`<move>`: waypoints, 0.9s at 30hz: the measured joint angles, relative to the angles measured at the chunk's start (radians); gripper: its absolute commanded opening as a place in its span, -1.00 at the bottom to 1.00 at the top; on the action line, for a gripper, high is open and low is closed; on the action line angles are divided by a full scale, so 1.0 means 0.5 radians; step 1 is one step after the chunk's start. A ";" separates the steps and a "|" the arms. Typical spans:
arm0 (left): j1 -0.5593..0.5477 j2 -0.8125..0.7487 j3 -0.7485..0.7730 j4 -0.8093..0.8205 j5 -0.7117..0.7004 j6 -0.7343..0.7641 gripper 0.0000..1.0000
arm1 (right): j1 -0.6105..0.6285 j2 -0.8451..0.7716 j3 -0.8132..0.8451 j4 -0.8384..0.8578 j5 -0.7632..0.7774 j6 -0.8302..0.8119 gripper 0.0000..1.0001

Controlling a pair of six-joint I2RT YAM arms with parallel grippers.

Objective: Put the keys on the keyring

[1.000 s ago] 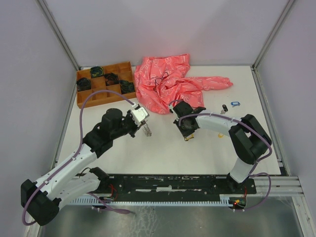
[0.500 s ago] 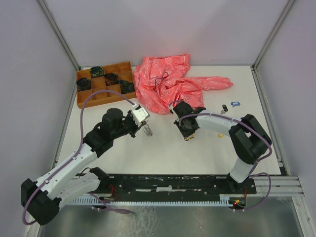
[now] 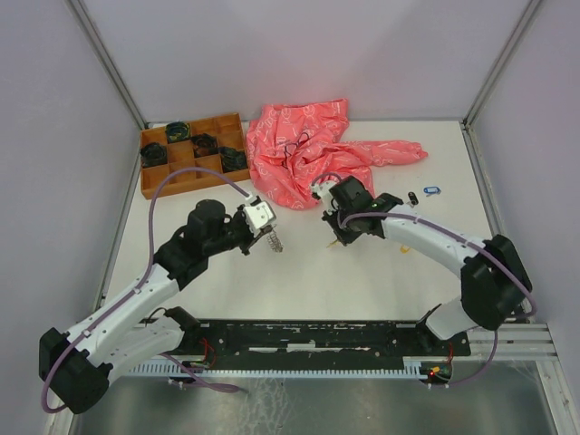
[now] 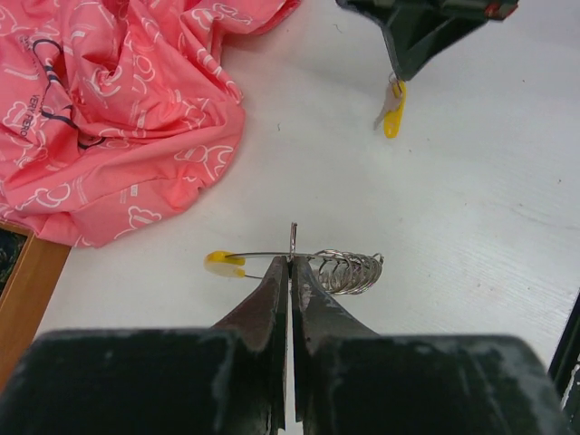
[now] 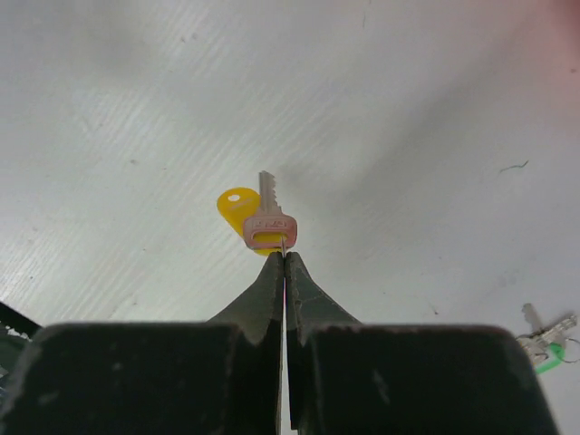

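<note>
My left gripper (image 4: 291,263) (image 3: 265,227) is shut on the thin wire of the keyring (image 4: 349,270) (image 3: 273,241). The keyring's silvery coil sticks out right of the tips and its yellow segment (image 4: 224,264) left of them. My right gripper (image 5: 284,254) (image 3: 337,237) is shut on the head of a silver key (image 5: 265,222) with a yellow tag (image 5: 234,204), held above the table. In the left wrist view this key (image 4: 391,109) hangs from the right gripper at top right, apart from the ring. Other keys lie at the right: blue tag (image 3: 431,190), black tag (image 3: 412,197), green tag (image 5: 546,349).
A crumpled pink cloth (image 3: 308,154) (image 4: 118,118) lies at the back centre, just beyond both grippers. An orange compartment tray (image 3: 152,186) with dark coiled bundles stands at the back left. Grey walls and metal posts close in the table.
The right gripper has shut on the yellow-tagged key and risen off the table, its arm stretching out. The left gripper with the keyring has shifted slightly right.
</note>
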 measured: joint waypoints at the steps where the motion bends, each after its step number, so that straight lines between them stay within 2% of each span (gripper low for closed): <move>1: 0.001 -0.002 -0.011 0.014 0.030 0.019 -0.95 | 0.000 -0.064 0.000 0.001 -0.027 -0.041 -0.99; 9: 0.000 0.013 -0.016 0.108 0.325 0.201 -0.95 | 0.000 -0.623 -0.011 0.017 -0.359 -0.459 -0.99; 16: 0.000 0.111 0.063 0.127 0.662 0.464 -0.95 | 0.001 -1.067 -0.186 0.176 -0.809 -0.922 -0.99; 22: 0.000 0.169 0.113 0.141 0.875 0.736 -0.95 | 0.001 -1.109 -0.245 0.249 -1.017 -1.186 -0.99; 27: -0.002 0.210 0.131 0.153 0.964 0.923 -0.95 | 0.043 -1.112 -0.286 0.359 -1.054 -1.359 -0.99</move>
